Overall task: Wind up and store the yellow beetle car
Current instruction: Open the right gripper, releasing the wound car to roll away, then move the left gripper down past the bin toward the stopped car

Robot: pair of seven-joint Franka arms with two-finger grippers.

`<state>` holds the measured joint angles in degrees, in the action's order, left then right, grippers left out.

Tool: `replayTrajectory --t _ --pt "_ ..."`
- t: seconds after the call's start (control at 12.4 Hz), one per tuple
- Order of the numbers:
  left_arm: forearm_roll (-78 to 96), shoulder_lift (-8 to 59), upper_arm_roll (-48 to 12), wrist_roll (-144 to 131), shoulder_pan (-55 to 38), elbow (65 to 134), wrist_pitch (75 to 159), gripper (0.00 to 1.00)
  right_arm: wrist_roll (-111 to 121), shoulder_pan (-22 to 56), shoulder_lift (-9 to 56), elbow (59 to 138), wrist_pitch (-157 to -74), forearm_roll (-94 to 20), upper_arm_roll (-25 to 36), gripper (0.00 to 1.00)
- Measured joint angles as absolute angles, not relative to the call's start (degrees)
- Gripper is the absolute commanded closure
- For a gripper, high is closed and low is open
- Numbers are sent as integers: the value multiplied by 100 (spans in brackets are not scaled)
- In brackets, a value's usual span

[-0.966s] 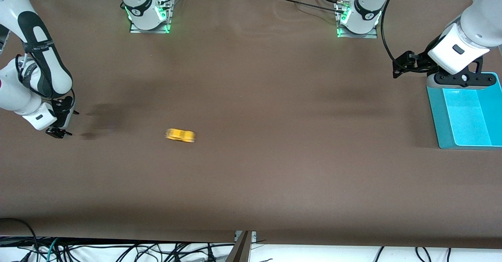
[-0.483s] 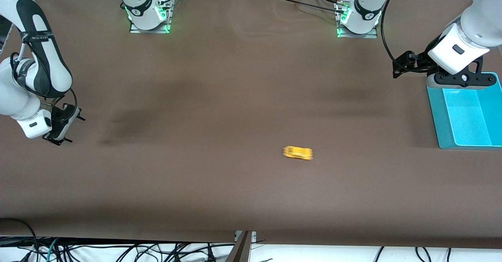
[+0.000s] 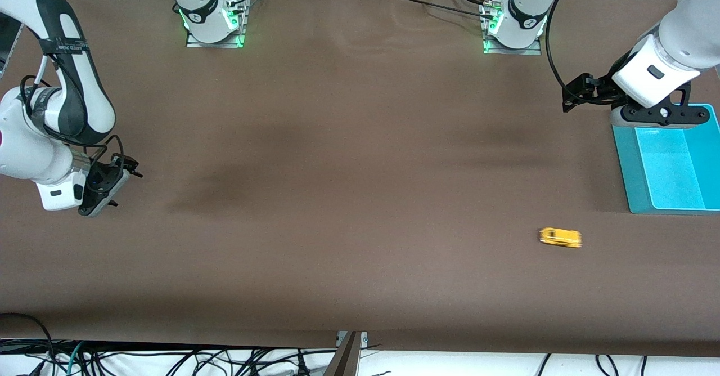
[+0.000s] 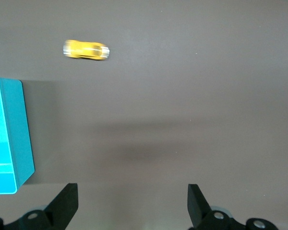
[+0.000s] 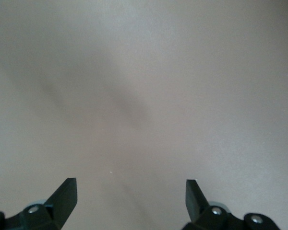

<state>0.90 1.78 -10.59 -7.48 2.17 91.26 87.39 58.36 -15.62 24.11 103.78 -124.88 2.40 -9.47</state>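
Toward the left arm's end of the bench (image 3: 360, 263), the yellow beetle car (image 3: 560, 237) sits on the brown surface with nothing touching it, its outline smeared in both the front view and the left wrist view. It lies a little nearer the front camera than the blue bin (image 3: 624, 162), close to that bin's near corner but apart from it. The bin stands at the edge of the bench on the left arm's end, and what shows of its inside is bare.

The left gripper (image 3: 576, 94) hangs in the air beside the bin's top corner, over bare bench, and this arm waits. Its jaws stand wide apart and hold nothing; the left wrist view shows the two black fingers (image 4: 65, 206) spread over the brown surface, with the car and a wall of the bin in sight past them.

The right gripper (image 3: 115, 176) is low over the bench at the right arm's end, well apart from the car. Its jaws are likewise spread wide and empty, and the right wrist view shows only the brown surface between the fingertips (image 5: 194, 196).
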Motion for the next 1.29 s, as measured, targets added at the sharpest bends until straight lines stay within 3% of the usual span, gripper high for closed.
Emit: replayTrajectory --t 0.56,1.29 --pt "89 493 -1064 -664 200 9128 8547 0 5000 -1424 2412 10042 -11957 241 -946 0" --pt "-771 1254 -984 1504 528 9193 8592 0 3148 -1017 2413 9537 -11091 241 -948 0"
